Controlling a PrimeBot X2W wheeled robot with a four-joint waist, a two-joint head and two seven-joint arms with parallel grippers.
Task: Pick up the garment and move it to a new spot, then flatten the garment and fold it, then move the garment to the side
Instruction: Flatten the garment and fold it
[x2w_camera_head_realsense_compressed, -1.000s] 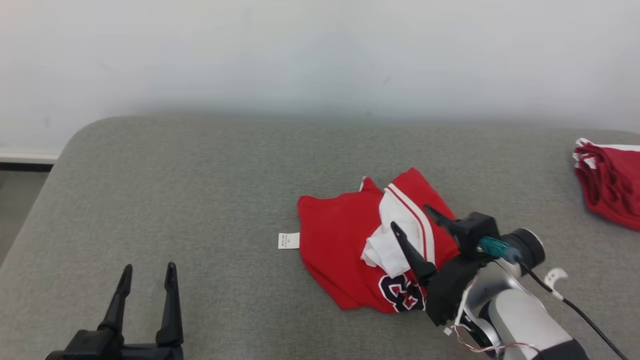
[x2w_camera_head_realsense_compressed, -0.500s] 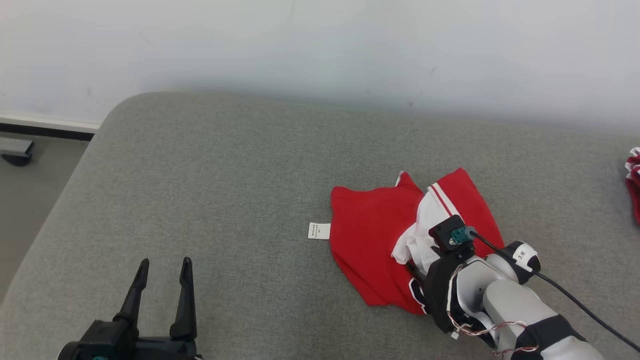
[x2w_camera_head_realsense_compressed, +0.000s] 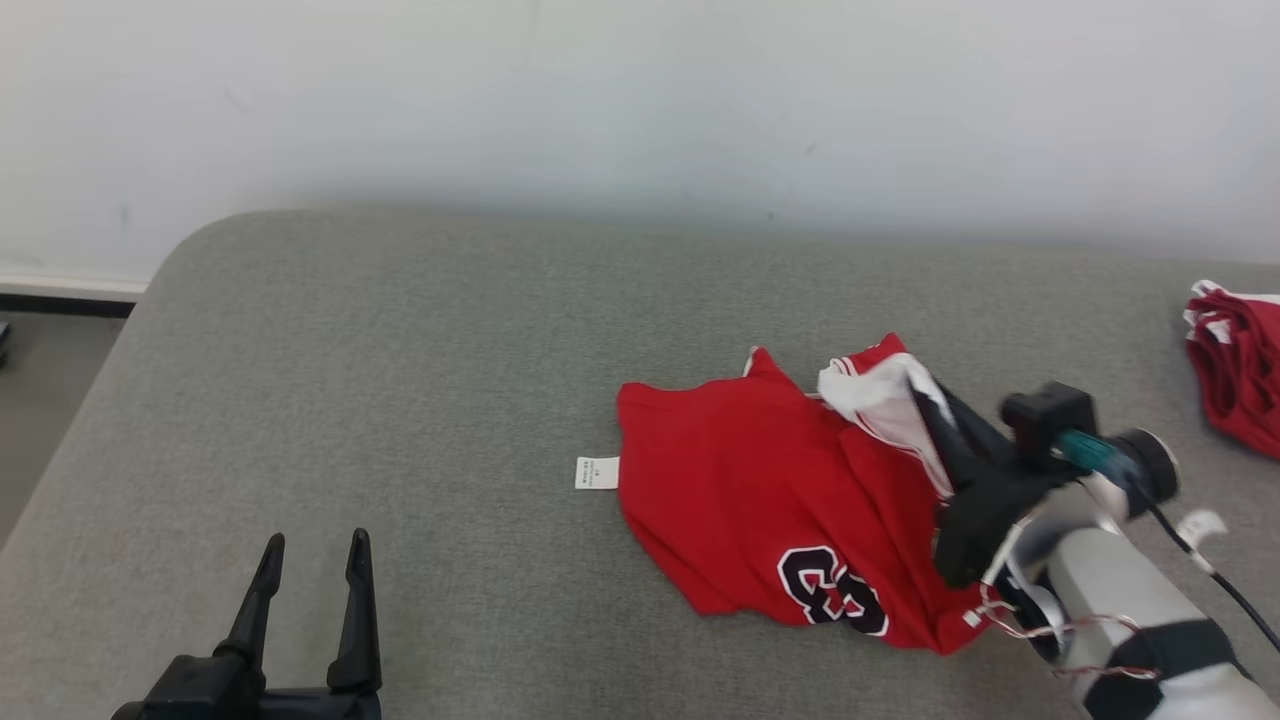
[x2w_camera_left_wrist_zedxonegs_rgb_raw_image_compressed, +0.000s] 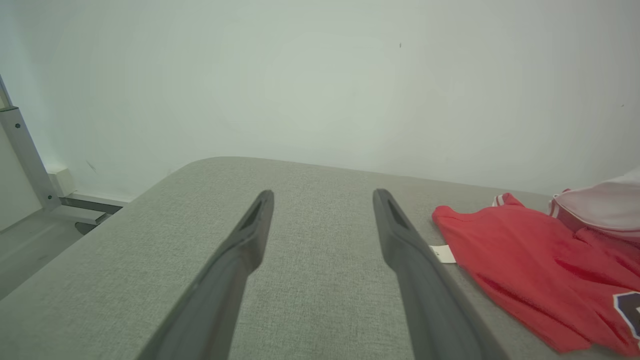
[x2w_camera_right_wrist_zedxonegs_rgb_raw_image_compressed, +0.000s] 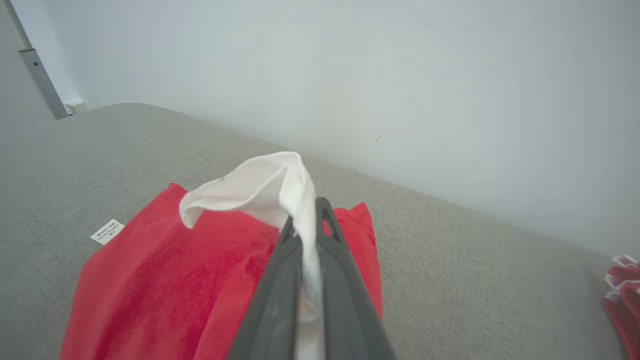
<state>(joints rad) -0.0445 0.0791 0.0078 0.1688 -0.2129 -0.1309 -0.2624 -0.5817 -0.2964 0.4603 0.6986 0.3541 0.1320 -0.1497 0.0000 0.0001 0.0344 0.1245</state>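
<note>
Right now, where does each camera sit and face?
Head view: high, looking forward and down on the grey padded surface; open left gripper lower left, right gripper and forearm lower right.
Left wrist view: low, along its spread fingers toward the white wall.
Right wrist view: along its shut fingers pinching a white fold of the red jersey.
All three share the red jersey and its white label.

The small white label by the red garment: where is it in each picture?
Head view: label just left of centre, at the garment's left edge.
Left wrist view: label right of centre, at the garment's left corner.
Right wrist view: label far left, lower half, by the garment's left corner.
Shared landmark: the red garment; the label sits at its edge in all three.
</note>
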